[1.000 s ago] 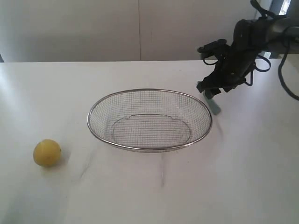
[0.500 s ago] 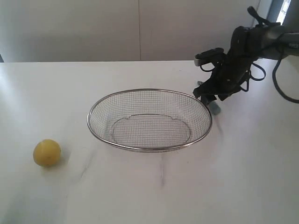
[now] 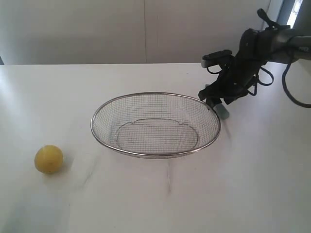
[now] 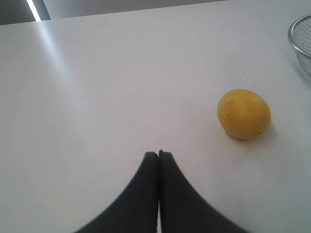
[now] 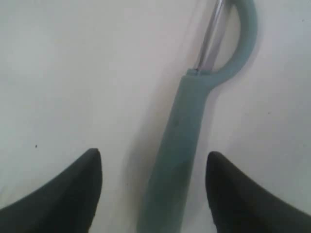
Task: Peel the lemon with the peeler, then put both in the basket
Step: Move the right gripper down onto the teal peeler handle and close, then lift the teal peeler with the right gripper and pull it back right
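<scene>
lemon (image 3: 48, 158) sits at the lower left of the exterior view, on the white table (image 3: 252, 184), well apart from the basket (image 3: 155, 155) in the middle of the frame. in the left wrist view the skin that faces the camera is yellow and unbroken, with no strip cut from it. the basket holds nothing.

the peeler (image 3: 222, 111) lies flat on the table at the right of the exterior view, just beside the basket's right rim, and the right arm hides most of it there. in the right wrist view the right gripper (image 5: 154, 156) has its jaws spread wide, 1 finger on either side of the teal handle. neither finger seems to touch it, so the peeler is not held. the left gripper (image 4: 158, 154) has its jaws pressed together on nothing, over bare table near the lemon.

as i judge it, the task is at its very start and 0 of its steps are done. the right arm looks set to take the peeler. the lemon has to be gripped and peeled, and then both things have to go into the basket.
</scene>
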Controlling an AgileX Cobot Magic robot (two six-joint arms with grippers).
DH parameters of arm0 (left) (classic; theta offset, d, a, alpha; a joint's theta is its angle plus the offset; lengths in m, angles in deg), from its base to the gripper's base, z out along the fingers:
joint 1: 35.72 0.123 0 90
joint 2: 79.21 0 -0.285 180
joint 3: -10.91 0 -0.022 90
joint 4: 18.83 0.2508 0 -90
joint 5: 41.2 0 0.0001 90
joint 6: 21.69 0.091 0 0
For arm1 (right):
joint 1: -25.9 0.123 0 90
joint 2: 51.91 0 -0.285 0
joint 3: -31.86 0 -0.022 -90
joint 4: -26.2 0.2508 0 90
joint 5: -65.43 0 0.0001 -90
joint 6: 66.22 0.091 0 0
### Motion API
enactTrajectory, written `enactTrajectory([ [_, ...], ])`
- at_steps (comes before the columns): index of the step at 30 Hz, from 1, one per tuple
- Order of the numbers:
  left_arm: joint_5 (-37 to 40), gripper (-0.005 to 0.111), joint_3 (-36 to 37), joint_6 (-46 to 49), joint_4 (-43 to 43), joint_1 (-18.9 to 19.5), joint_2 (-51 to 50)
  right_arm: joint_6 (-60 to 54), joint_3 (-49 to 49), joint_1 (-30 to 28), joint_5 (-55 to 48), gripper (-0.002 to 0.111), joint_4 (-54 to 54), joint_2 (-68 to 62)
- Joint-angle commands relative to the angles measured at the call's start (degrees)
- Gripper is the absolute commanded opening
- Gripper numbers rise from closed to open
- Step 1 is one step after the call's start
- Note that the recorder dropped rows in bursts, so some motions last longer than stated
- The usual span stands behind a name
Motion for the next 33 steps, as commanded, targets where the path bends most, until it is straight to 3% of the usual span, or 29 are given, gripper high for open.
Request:
enactTrajectory([
  [1,0.0,0.000,0.2,-0.1,-0.4,-0.1,0.2,0.0,-0.2,0.0,0.7,0.059,0.4,0.2],
  [20,0.0,0.000,0.2,-0.1,-0.4,-0.1,0.2,2.4,-0.2,0.0,0.4,0.054,0.2,-2.9],
  [23,0.0,0.000,0.2,-0.1,-0.4,-0.1,0.2,3.7,-0.2,0.0,0.1,0.039,-1.2,-3.0],
  [24,0.0,0.000,0.2,-0.1,-0.4,-0.1,0.2,6.0,-0.2,0.0,-0.2,0.029,-3.0,-3.0],
  [28,0.0,0.000,0.2,-0.1,-0.4,-0.1,0.2,16.6,-0.1,-0.4,-1.7,0.008,-11.4,-2.6],
  [33,0.0,0.000,0.2,-0.1,-0.4,-0.1,0.2,17.5,-0.1,-0.8,-3.2,0.005,-11.8,0.0],
])
